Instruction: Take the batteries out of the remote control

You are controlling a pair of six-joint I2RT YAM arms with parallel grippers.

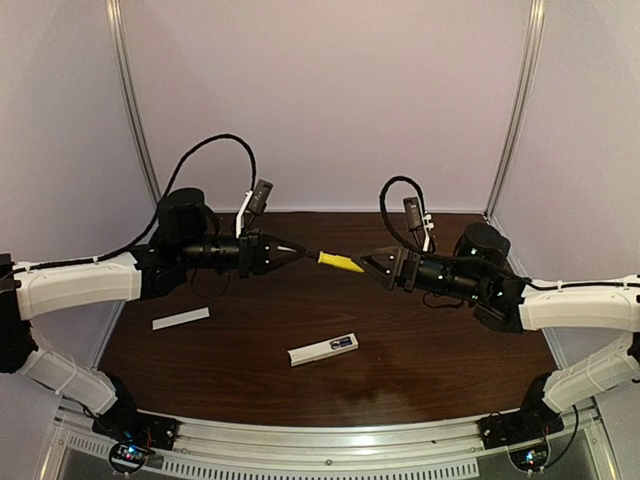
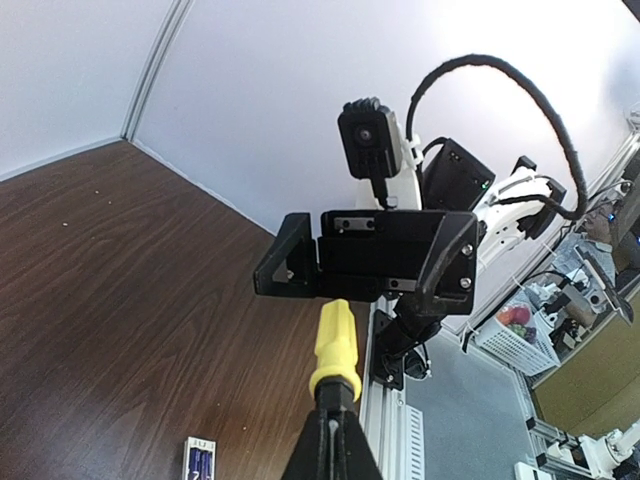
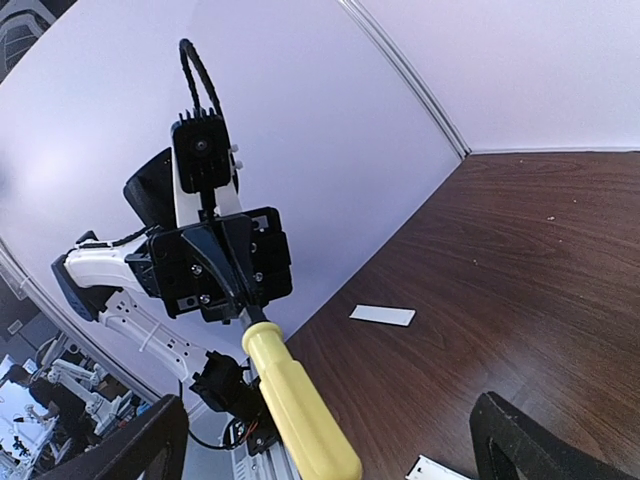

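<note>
The white remote control [image 1: 322, 349] lies face down on the table near the front, with the blue batteries [image 1: 342, 343] in its open recess at the right end. It also shows in the left wrist view [image 2: 200, 458], batteries [image 2: 201, 466] inside. My left gripper [image 1: 298, 250] is shut on the dark shaft of the yellow-handled screwdriver [image 1: 340, 262] and holds it level above the table. My right gripper [image 1: 371, 264] is open, its jaws on either side of the handle's end [image 3: 296, 412]. The fingers [image 3: 541, 441] stand wide apart from the handle.
The remote's flat white cover [image 1: 181, 318] lies on the table at the left, also seen in the right wrist view [image 3: 382, 315]. The dark wooden table [image 1: 420, 340] ends at a metal rail at the front. Walls close in the back and sides.
</note>
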